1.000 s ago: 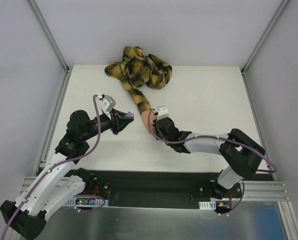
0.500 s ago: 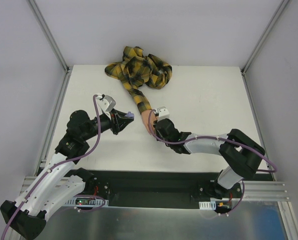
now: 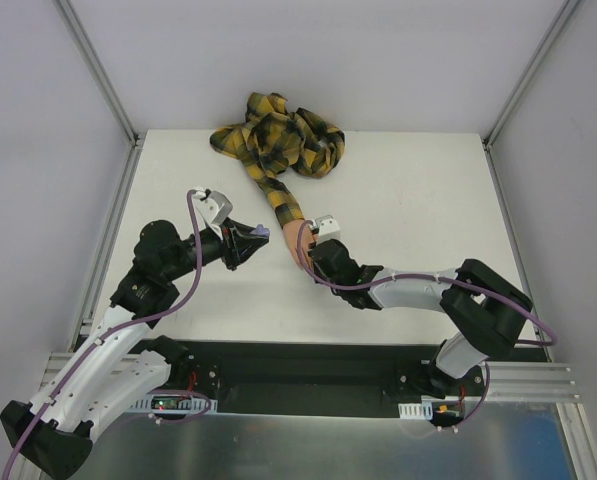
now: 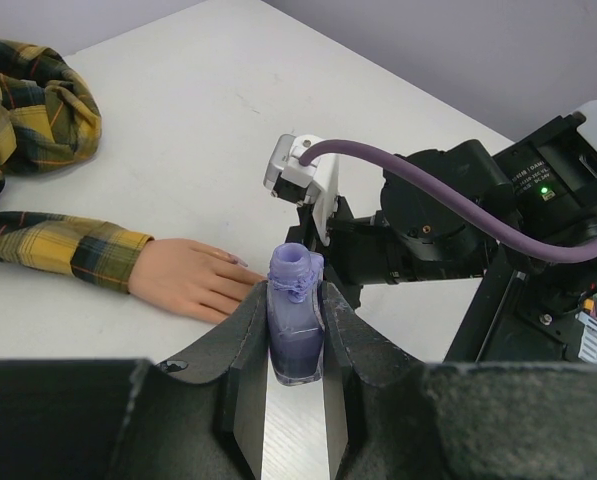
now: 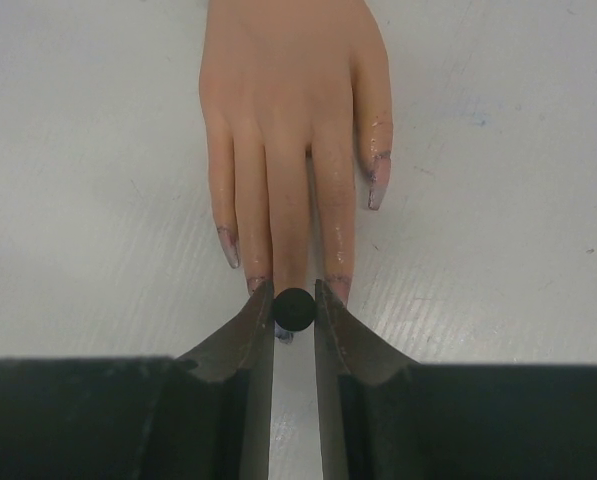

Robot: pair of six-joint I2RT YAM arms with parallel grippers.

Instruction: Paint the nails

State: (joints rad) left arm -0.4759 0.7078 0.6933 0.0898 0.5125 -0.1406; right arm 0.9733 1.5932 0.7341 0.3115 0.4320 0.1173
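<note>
Left gripper [image 4: 291, 292]: clamped on uncapped purple polish bottle [image 4: 296, 345], upright.
Nails [image 5: 230, 250]: small, pinkish-purple, smeary; on peach mannequin hand [image 5: 288, 90], flat on white table [image 5: 478, 250].
Right gripper [image 5: 291, 293]: narrow, pinching black round cap [image 5: 294, 309] over middle fingertip; neighbouring nails just beyond jaw tips.

Top view looks down over whole table [image 3: 428, 200]; my wrist views sit low, close, both sharing the hand [image 4: 193, 280].

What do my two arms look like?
The left arm and right arm match: white links, black joints, black wedge-shaped jaws, a purple cable along each, a white camera block at each wrist. A green light glows on the right arm.
</note>
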